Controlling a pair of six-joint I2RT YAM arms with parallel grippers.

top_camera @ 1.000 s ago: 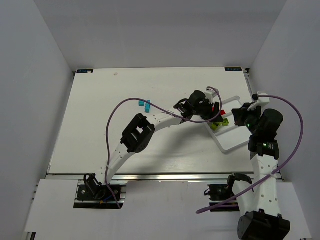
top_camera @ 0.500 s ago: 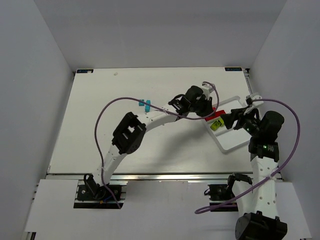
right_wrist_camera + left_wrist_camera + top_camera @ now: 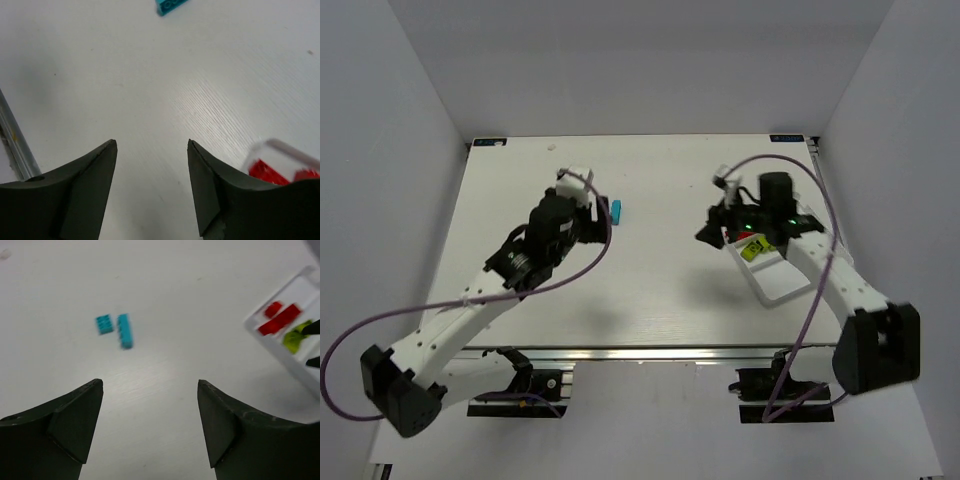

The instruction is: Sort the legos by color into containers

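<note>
Two cyan legos (image 3: 125, 331) lie side by side on the table, seen in the top view as a cyan patch (image 3: 616, 210). My left gripper (image 3: 592, 205) hovers just left of them, open and empty (image 3: 150, 385). The white tray of containers (image 3: 782, 283) lies at the right. Red legos (image 3: 280, 320) sit in its far compartment and two lime green legos (image 3: 755, 250) in the one beside it. My right gripper (image 3: 712, 230) hangs off the tray's left end, open and empty (image 3: 152, 142), over bare table.
The tray's corner (image 3: 280, 149) with a red lego (image 3: 267, 171) shows at the right of the right wrist view, and a cyan lego (image 3: 170, 5) at its top. Purple cables loop off both arms. White walls surround the table.
My left arm has swung away from the tray, back left to the cyan legos, and its jaws have opened. My right arm has moved from the tray's right side to its left end.
</note>
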